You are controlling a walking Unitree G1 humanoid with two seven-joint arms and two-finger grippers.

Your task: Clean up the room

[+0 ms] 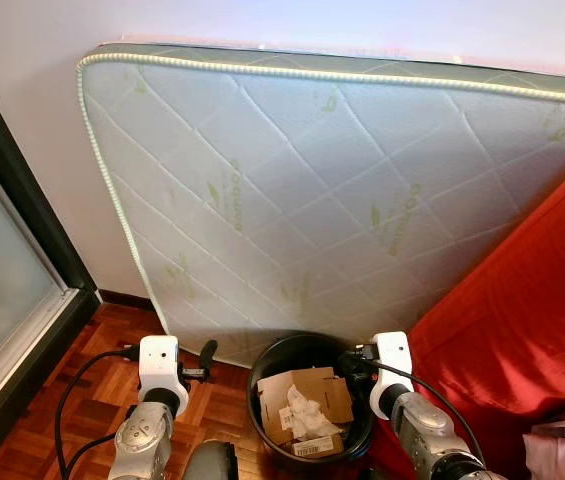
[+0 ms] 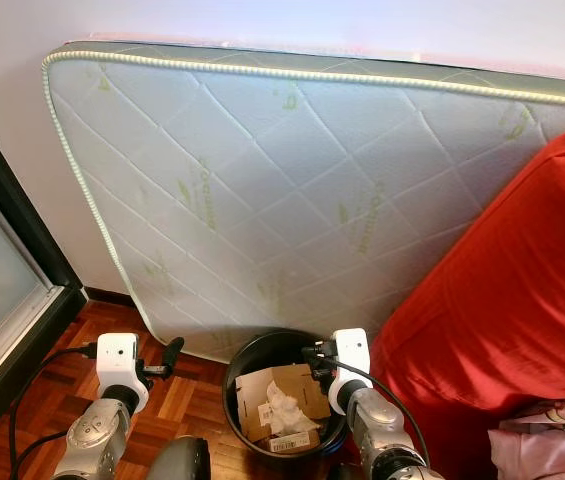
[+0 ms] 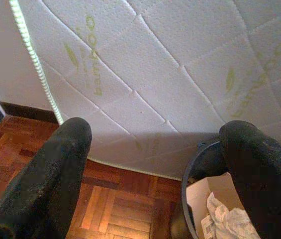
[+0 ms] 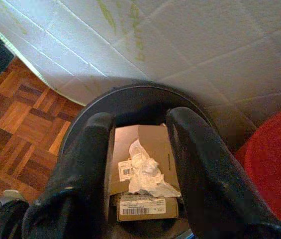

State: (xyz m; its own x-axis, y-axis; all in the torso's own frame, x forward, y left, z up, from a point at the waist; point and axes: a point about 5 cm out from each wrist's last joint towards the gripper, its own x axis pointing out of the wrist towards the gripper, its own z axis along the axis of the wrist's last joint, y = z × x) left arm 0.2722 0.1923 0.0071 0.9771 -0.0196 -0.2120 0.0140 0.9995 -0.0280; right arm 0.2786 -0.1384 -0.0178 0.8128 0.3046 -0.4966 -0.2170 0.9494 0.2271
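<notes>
Right wrist view: parted right gripper above bin; mattress behind

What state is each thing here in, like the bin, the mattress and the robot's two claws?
Black bin: upright, holding cardboard boxes and crumpled paper.
Mattress: on edge, leaning on the wall.
Red cover: draped beside the bin.
Left gripper: open, empty, above the floor.
Right gripper: open, empty, above the bin.

Quilted cloth mattress; glossy wood parquet floor; matt black bin holding brown cardboard and crumpled paper.
</notes>
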